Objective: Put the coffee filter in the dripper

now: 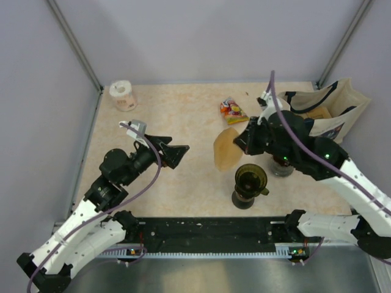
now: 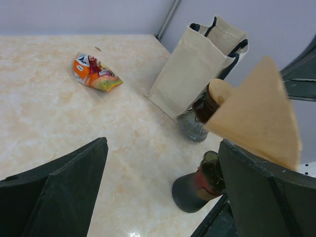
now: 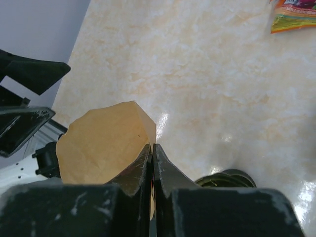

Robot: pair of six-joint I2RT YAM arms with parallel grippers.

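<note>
step: carry phase, I'd say. My right pincer (image 3: pixel 151 146) has the coffee filter (image 3: pixel 103 145) up in the air, not in the dripper (image 1: pixel 251 178) yet
right pincer: jaws pressed together on the filter's edge, paper fanning out past the tips
left pincer (image 1: pixel 178 152): fingers spread wide, holding nothing, touching nothing, pointing across at the filter
dripper: below the right pincer, slightly back toward its wrist, perched on a black cup (image 2: pixel 193 190), mouth up
next move: I reckon I swing the filter's pointed end over that mouth, lower it in, then let go
worry: the filter looks folded fairly flat, so it may sit crooked unless it opens up
</note>
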